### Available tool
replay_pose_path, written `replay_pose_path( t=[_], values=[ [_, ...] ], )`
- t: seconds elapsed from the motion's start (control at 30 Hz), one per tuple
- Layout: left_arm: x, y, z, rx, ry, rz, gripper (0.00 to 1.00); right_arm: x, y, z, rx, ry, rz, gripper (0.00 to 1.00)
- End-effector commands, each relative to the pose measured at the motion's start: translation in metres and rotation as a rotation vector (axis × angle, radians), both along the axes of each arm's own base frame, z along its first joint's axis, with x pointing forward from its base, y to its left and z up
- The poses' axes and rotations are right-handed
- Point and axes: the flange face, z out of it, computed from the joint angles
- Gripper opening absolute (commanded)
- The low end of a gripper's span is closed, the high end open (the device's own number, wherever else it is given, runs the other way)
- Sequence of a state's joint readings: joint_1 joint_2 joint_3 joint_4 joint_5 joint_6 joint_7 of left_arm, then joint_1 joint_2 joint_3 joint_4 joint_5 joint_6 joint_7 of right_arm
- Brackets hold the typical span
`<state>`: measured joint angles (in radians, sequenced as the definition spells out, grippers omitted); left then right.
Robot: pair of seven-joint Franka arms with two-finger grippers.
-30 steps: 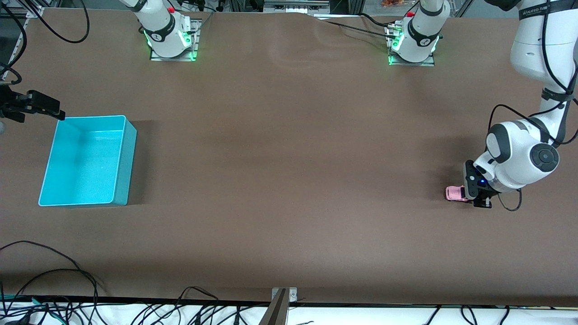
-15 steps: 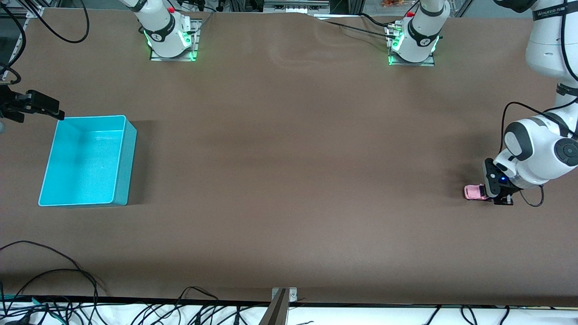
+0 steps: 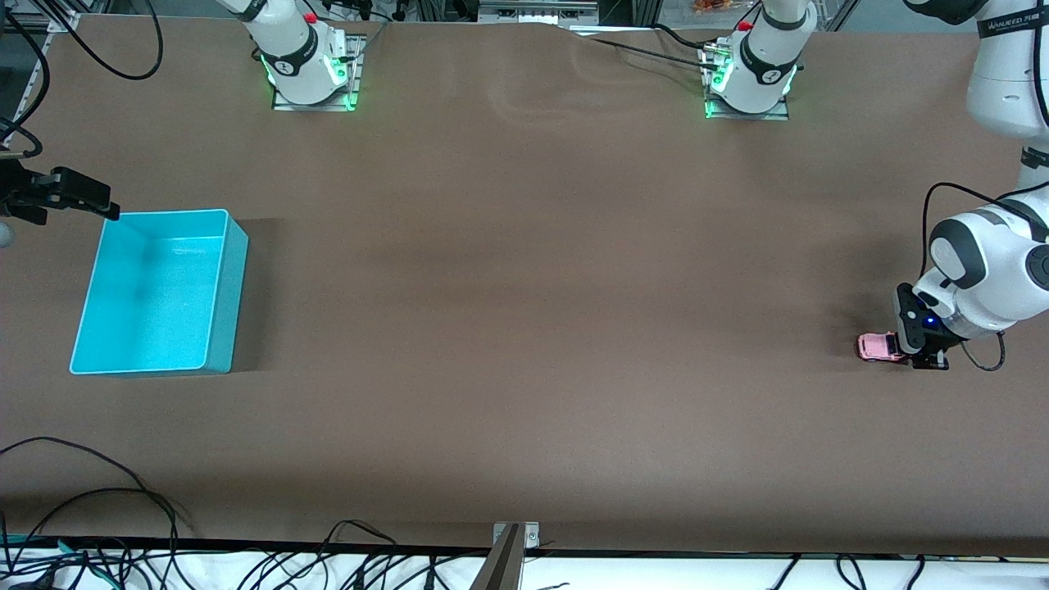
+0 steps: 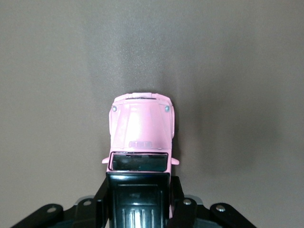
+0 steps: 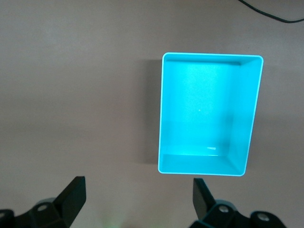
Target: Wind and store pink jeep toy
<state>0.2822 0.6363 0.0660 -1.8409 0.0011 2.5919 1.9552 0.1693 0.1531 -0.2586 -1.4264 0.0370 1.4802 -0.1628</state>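
Gripping the pink jeep toy, left hand is closed; right hand gapes, waiting.

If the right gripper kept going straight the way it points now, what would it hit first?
Probably bare table. The right gripper, open, points down at brown tabletop just short of the turquoise bin, which lies ahead of the fingers rather than between them. Depth is uncertain.

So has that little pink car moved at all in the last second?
Yes. The pink jeep toy, clamped in the left gripper, has slid toward the left arm's end of the table, away from the turquoise bin.
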Motion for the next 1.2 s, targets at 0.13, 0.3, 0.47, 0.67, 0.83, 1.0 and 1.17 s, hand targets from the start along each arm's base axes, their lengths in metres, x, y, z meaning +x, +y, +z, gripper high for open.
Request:
replay_pose_path(
  t=[0.13, 0.3, 0.47, 0.67, 0.83, 1.0, 1.17],
  values=[
    [-0.013, -0.008, -0.045, -0.064, 0.063, 0.025, 0.44, -0.001, 0.000, 0.006, 0.019, -0.006, -0.005, 1.00],
    [-0.007, -0.010, -0.033, -0.086, 0.033, 0.047, 1.00, -0.001, 0.004, 0.007, 0.020, -0.007, -0.034, 1.00],
    [0.011, -0.018, -0.006, -0.083, 0.009, 0.029, 1.00, -0.002, 0.007, 0.017, 0.034, -0.024, -0.038, 1.00],
    [0.029, -0.027, 0.041, -0.116, 0.067, 0.000, 1.00, -0.004, 0.003, 0.024, 0.034, -0.031, -0.038, 1.00],
    [0.038, -0.029, 0.092, -0.121, 0.091, -0.023, 1.00, -0.005, 0.006, 0.023, 0.035, -0.024, -0.035, 1.00],
    [0.039, -0.028, 0.130, -0.125, 0.078, -0.025, 1.00, -0.004, 0.011, 0.024, 0.037, -0.027, -0.029, 1.00],
    [0.044, -0.025, 0.163, -0.119, 0.020, -0.022, 1.00, -0.004, 0.014, 0.024, 0.036, -0.030, -0.026, 1.00]
  ],
)
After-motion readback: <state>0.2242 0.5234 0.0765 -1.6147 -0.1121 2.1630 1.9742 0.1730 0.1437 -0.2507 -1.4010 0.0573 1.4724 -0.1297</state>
